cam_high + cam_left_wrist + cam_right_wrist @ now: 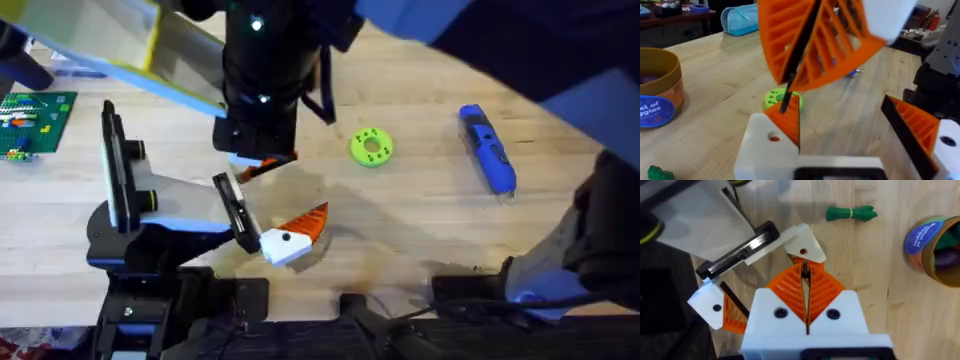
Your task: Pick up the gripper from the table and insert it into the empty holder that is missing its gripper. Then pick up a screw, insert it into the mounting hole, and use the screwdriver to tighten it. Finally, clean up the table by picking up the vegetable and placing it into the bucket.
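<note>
The holder's black bracket (232, 208) (740, 250) carries two orange ribbed fingers. The gripper (807, 240) (762, 145) (262, 167) sits at its far end, the mounting hole in its white base open. Its mirrored twin (290, 238) (715, 307) (920, 132) has a dark dot. My right gripper (804, 272) (790, 82) hovers over the gripper, shut on a thin black screw (785, 97) whose tip points near the hole. The left gripper (840, 112) is these two fingers, standing apart. The vegetable (850, 213) (657, 174) lies beside the bucket (920, 237) (660, 95).
A blue screwdriver (487, 150) lies at the right, a lime-green disc (371, 147) (772, 97) mid-table. A green studded plate (35, 120) sits at the far left. The right arm (260, 80) looms dark over the centre and covers the table's back.
</note>
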